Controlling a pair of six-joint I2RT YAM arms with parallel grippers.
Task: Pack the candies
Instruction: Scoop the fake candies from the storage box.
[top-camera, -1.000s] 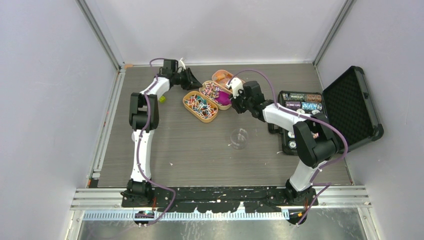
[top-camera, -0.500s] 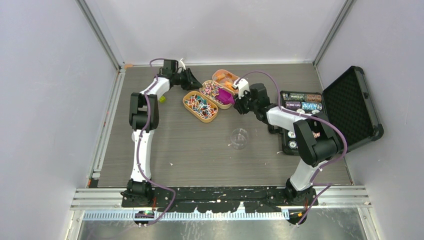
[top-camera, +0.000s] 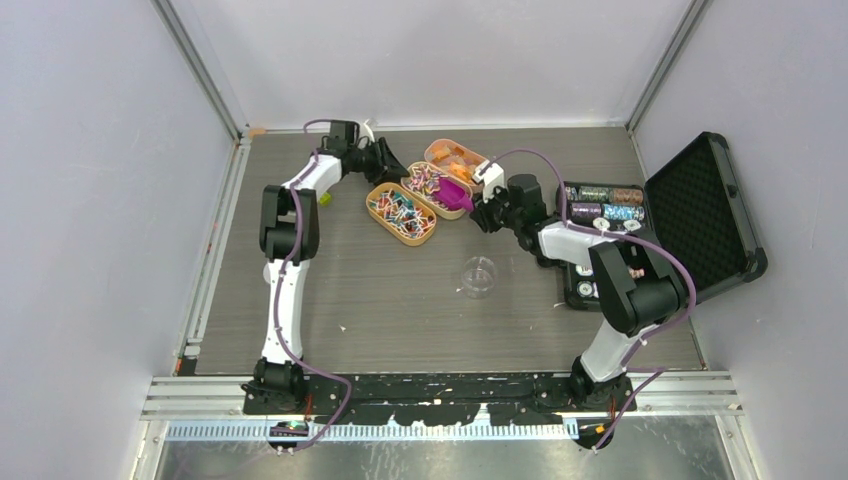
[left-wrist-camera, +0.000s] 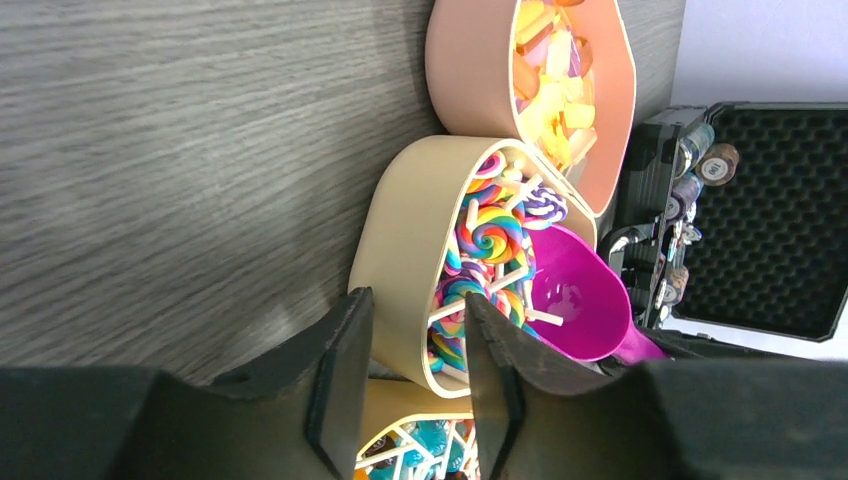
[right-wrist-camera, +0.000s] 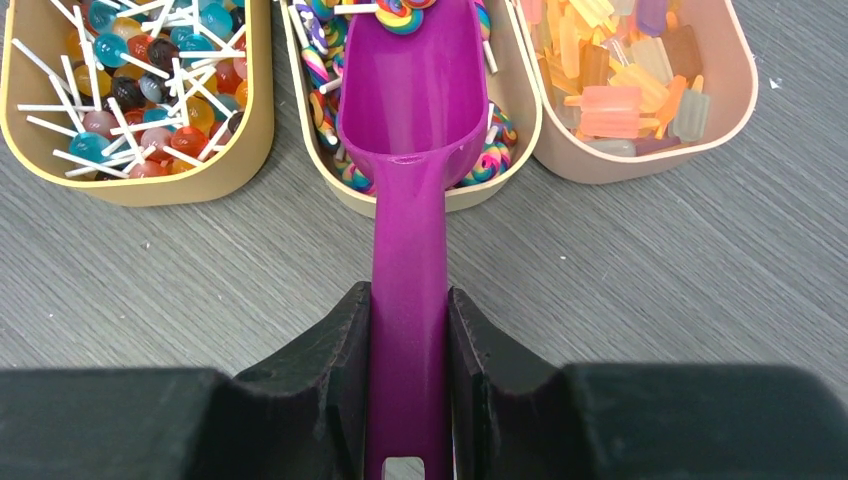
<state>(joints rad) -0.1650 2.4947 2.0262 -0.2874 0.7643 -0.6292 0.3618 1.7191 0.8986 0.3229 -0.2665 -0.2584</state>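
Candies fill three oval trays. Round lollipops (right-wrist-camera: 140, 90) lie in the left tan tray (top-camera: 400, 212), swirl lollipops (left-wrist-camera: 490, 235) in the middle tan tray (left-wrist-camera: 410, 250), and orange and yellow pieces (right-wrist-camera: 620, 80) in the pink tray (top-camera: 450, 156). My right gripper (right-wrist-camera: 408, 295) is shut on the handle of a magenta scoop (right-wrist-camera: 420, 90). The scoop's bowl rests in the middle tray, with one swirl lollipop (right-wrist-camera: 400, 15) at its tip. My left gripper (left-wrist-camera: 415, 300) straddles the far end wall of the middle tray. Its jaws stand open, with slack around the thin wall.
A small clear cup (top-camera: 479, 276) stands on the table in front of the trays. An open black case (top-camera: 650, 220) holding chip stacks lies at the right, close behind my right arm. A small green thing (top-camera: 324, 198) lies beside my left arm.
My left gripper's jaws have widened around the tray wall. My right gripper has shifted only slightly to the right, with the scoop's bowl still in the middle tray.
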